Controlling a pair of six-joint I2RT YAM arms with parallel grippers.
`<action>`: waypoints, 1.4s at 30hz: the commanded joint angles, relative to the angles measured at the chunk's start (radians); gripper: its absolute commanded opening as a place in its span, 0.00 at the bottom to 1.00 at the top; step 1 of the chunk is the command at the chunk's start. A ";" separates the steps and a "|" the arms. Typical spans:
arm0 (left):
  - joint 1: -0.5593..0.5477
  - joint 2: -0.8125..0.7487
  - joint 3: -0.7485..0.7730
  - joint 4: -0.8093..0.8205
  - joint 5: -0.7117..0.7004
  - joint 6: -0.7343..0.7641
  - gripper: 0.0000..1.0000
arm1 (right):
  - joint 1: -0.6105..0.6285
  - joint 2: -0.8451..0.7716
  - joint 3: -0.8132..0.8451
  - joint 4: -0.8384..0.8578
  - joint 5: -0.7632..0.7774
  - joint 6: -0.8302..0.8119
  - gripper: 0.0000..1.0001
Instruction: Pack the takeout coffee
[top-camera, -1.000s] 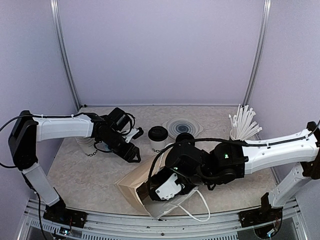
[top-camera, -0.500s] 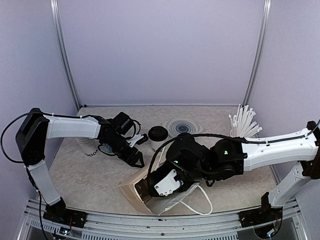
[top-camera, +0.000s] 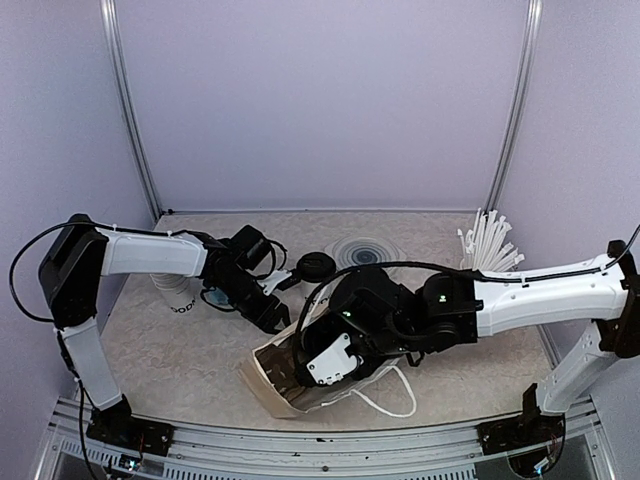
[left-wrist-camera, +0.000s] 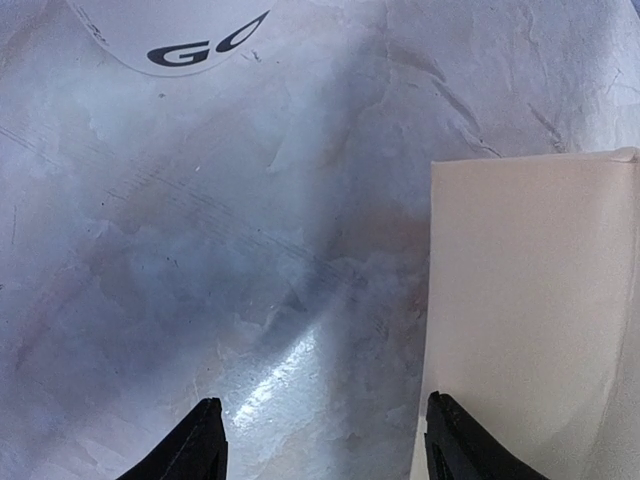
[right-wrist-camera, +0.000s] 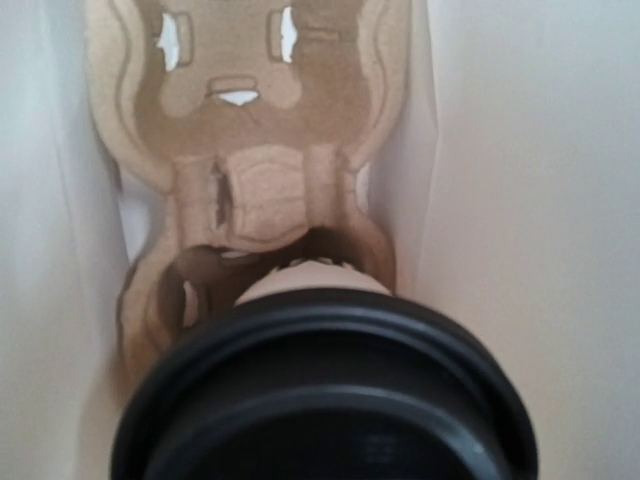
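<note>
Takeout coffee (top-camera: 315, 268) stands on the counter (top-camera: 170, 350), about midway between the side edges and closer to the far edge. It is a white cup with a black lid. It is not in the bag. The left wrist view shows its bottom (left-wrist-camera: 160, 20) with black letters on it.

The left tool (top-camera: 278, 318) is low over the counter, just left of the cup and near the top of the paper bag (top-camera: 262, 385). Its two fingers are spread apart with only bare counter (left-wrist-camera: 250, 250) between them (left-wrist-camera: 325, 430). The bag's side (left-wrist-camera: 520, 300) is next to the right finger.

The bag stands upright close to the near edge, with a white handle (top-camera: 395, 400) looped out beside it. The right tool (top-camera: 300, 370) reaches into the bag's mouth. Inside the bag (right-wrist-camera: 540, 150), a brown cardboard cup holder (right-wrist-camera: 260, 150) rests at the bottom. A round black lid (right-wrist-camera: 330, 400) fills the bottom of that view, very close to the camera. It may be a second cup. The fingers are hidden, so I cannot tell if the right tool is gripping it.

A stack of white cups (top-camera: 175, 295) stands by the left edge, behind the left arm. White sticks (top-camera: 488, 248) stand near the far right corner.
</note>
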 joint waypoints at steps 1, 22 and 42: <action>-0.001 0.016 0.028 0.006 0.020 0.024 0.66 | -0.015 0.035 0.036 -0.032 -0.029 0.027 0.48; 0.168 -0.188 0.026 0.010 -0.109 -0.008 0.70 | -0.073 0.284 0.465 -0.601 -0.272 0.139 0.48; 0.203 -0.419 0.110 -0.107 -0.197 -0.023 0.72 | -0.124 0.343 0.364 -0.590 -0.385 0.146 0.51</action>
